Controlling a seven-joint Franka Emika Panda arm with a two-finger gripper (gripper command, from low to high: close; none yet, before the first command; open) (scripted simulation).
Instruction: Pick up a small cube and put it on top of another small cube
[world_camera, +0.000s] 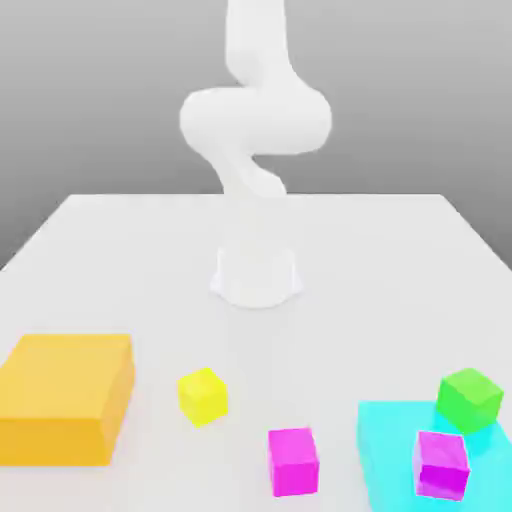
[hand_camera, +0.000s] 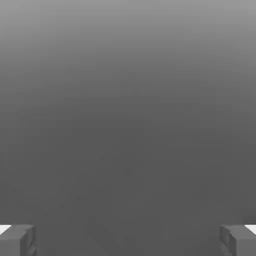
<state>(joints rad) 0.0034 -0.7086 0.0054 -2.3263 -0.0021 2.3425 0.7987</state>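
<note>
The small cube, perhaps the yellow one (world_camera: 203, 397), sits on the table (world_camera: 256, 350) between the orange block (world_camera: 65, 400) and a magenta cube (world_camera: 293, 462). It looks stiff and probably light; pinching opposite side faces should suit. The gripper (hand_camera: 128, 241) is wide and empty.

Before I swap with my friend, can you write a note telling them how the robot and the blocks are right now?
Gripper: open, holding nothing.
Small cubes: yellow and one magenta sit on the white table. The other magenta one and the green one are at the cyan slab, on the exterior view's right.
Big orange block: on the exterior view's left.
Done: no small cube is stacked on another.
Left: pick up one small cube and set it on another. The task doesn't say which two, so ask first.
</note>
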